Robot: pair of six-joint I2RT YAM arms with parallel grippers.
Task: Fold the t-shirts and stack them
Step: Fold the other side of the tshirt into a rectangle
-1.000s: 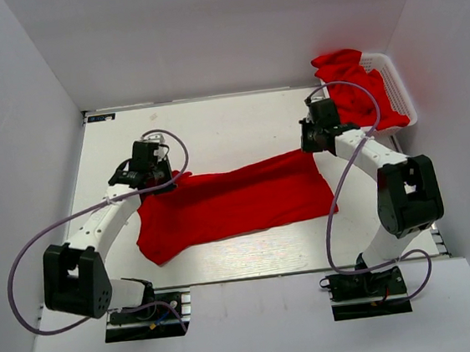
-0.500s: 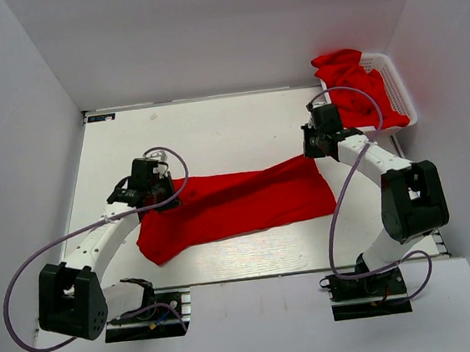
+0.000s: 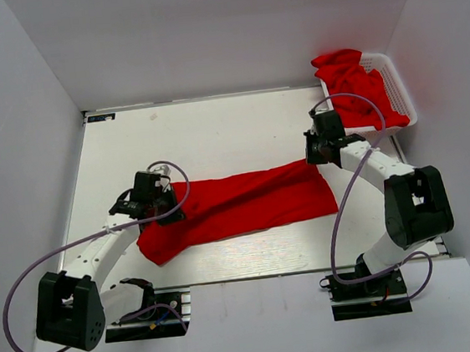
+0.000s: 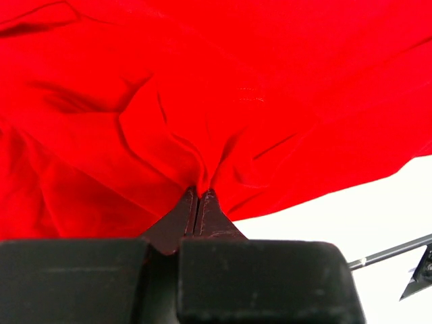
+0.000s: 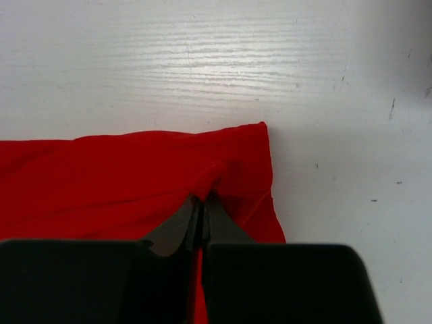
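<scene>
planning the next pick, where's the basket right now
In the top view the basket sits at the table's far right corner by the right wall, red shirts heaped in it.

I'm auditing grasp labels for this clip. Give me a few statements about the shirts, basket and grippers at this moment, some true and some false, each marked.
1. The left gripper is shut on the spread t-shirt. True.
2. The right gripper hangs open, touching nothing. False: it is shut on the same shirt, beside one of its corners.
3. The basket is empty. False: a red cloth pile fills it.
4. The basket stands at the far right corner of the table. True.
</scene>
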